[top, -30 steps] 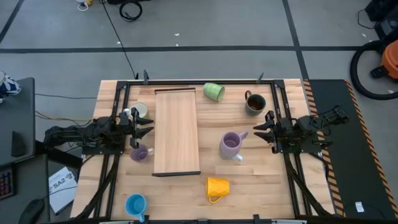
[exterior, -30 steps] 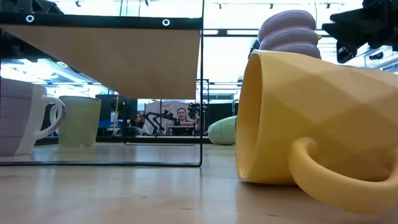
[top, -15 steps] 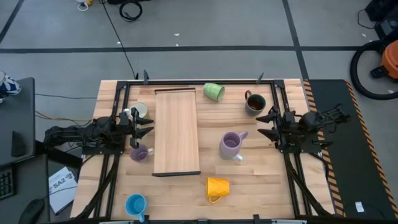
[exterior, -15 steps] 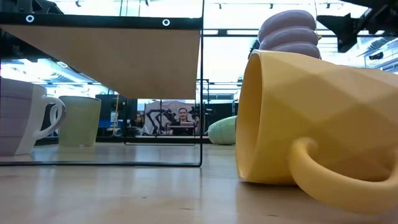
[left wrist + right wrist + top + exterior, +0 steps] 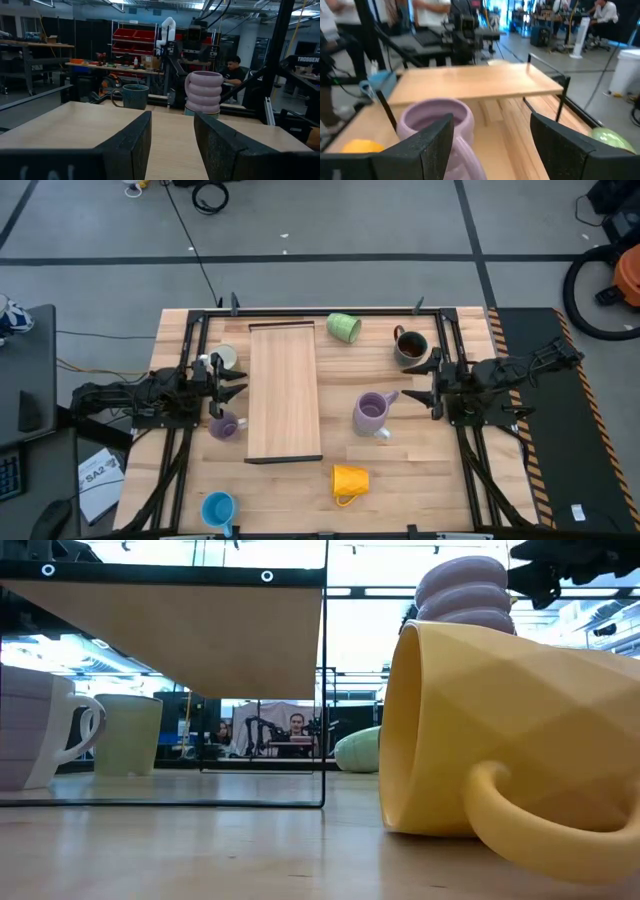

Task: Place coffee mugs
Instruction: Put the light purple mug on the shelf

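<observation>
Table (image 5: 420, 480) holds mugs scattered around raised shelf (image 5: 285, 390). Lavender mug (image 5: 371, 413) sits right of shelf, yellow mug (image 5: 349, 481) on its side nearer. Right gripper (image 5: 428, 384) open, beside lavender mug, apart. Left gripper (image 5: 232, 391) open, holding nothing, above small purple mug (image 5: 223, 425).

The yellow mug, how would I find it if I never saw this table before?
Start at the long wooden board lying down the middle of the table. Just past the board's near end, a little to the right, is the yellow mug. It is the only yellow one, and it lies tipped on its side, unlike the upright ribbed purple mug nearby.
</observation>
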{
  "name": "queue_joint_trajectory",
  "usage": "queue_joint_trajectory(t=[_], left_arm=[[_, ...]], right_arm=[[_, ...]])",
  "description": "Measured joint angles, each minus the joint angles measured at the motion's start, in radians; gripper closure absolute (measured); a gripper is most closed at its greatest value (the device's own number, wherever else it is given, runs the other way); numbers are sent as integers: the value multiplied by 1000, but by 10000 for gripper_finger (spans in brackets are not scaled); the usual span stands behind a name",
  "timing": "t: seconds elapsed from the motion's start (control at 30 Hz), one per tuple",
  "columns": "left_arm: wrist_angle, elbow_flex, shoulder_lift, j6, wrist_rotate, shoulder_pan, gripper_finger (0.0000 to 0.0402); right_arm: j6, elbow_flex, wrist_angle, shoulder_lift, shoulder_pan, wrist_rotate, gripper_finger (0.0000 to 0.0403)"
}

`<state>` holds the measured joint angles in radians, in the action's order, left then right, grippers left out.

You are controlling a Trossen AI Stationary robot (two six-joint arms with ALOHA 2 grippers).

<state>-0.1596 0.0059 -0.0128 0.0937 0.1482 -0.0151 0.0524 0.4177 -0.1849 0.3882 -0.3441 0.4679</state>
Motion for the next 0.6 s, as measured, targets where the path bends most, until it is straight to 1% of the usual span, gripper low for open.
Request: queue_joint_trajectory(t=[0.13, 0.2, 0.33, 0.47, 0.6], left_arm=[[0, 0, 0, 0, 0, 0, 246], [0, 0, 0, 0, 0, 0, 246], [0, 0, 0, 0, 0, 0, 246], [0, 0, 0, 0, 0, 0, 246], [0, 0, 0, 0, 0, 0, 246]], right_arm=[[10, 34, -65, 60, 40, -28, 135], [27, 35, -66, 83, 63, -63, 135], [34, 35, -66, 122, 105, -170, 135], [34, 35, -66, 155, 143, -184, 135], [32, 35, -65, 185, 177, -258, 135]])
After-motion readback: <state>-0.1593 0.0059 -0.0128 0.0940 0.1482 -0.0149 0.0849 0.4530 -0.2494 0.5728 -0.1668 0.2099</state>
